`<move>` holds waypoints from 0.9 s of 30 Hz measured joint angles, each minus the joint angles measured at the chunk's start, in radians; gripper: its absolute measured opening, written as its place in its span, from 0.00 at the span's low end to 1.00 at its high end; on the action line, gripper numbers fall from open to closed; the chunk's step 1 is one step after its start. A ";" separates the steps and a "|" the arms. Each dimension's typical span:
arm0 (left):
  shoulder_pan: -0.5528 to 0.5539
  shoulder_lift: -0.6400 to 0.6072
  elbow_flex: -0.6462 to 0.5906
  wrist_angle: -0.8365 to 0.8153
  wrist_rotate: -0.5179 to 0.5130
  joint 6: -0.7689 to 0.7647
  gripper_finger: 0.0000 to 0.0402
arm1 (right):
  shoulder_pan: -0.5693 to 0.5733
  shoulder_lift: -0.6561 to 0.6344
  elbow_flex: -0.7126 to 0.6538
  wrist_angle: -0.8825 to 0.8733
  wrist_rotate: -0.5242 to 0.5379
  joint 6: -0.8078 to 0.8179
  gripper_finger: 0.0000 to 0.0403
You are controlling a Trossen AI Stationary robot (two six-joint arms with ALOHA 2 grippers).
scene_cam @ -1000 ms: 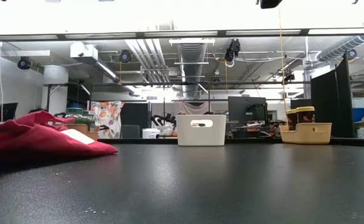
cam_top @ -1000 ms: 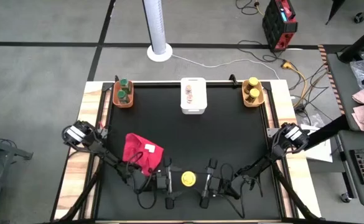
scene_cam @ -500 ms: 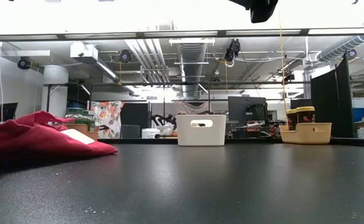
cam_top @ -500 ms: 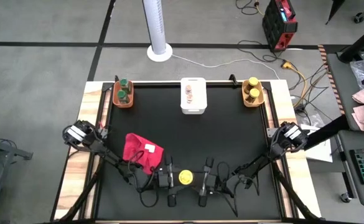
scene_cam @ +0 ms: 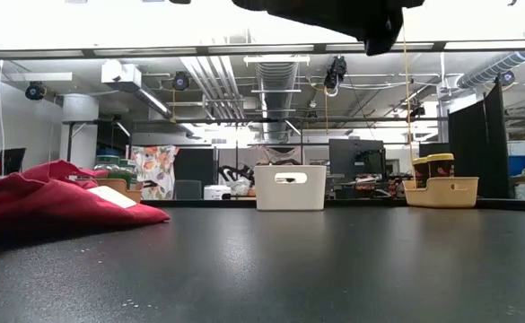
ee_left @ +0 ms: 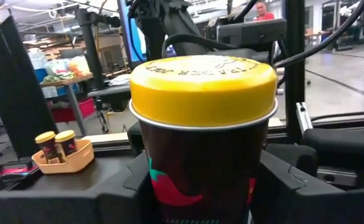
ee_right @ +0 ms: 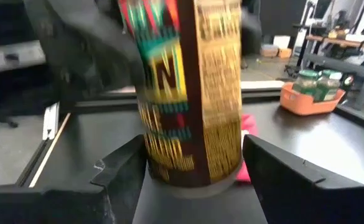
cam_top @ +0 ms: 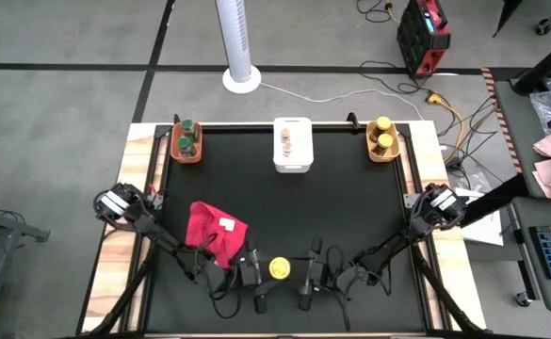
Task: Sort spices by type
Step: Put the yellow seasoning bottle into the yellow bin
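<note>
A spice jar (cam_top: 279,268) with a yellow lid and a dark printed body is near the table's near edge, between my two grippers. My left gripper (cam_top: 259,273) is shut on it. The left wrist view shows the jar (ee_left: 203,124) upright and close. My right gripper (cam_top: 305,275) is open. Its fingers stand on either side of the jar's lower body (ee_right: 191,124), and I cannot tell whether they touch it. Other jars stand in the three far bins. My left gripper (ee_left: 203,186) pinches the jar's dark body (ee_left: 163,180) below the lid between its two fingers (ee_left: 281,186). It comes level from the table's left side. The jar stands upright, and the low view shows no jar on the table top.
An orange bin (cam_top: 186,143) with green-lidded jars, a white bin (cam_top: 292,146) with pale-lidded jars and a yellow bin (cam_top: 381,141) with yellow-lidded jars line the far edge. A red cloth (cam_top: 214,231) lies left of the grippers. The black mat (cam_top: 332,207) lies between.
My right gripper has moved toward the table's left, closing in on the jar until its fingers flank it. The jar, held by my left gripper, has shifted slightly left. In the low view a dark gripper has come further into the picture from above.
</note>
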 joint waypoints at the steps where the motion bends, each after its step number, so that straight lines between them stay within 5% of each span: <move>1: -0.002 -0.001 0.001 -0.002 0.000 0.000 0.40 | 0.001 -0.001 0.000 -0.011 0.001 0.010 0.64; 18: -0.012 -0.006 0.002 -0.090 -0.065 -0.032 0.40 | 0.003 -0.238 -0.002 -0.580 -0.028 0.313 0.74; 27: -0.019 -0.007 0.003 -0.275 -0.067 -0.186 0.40 | 0.064 -0.325 -0.002 -0.599 -0.028 0.229 0.68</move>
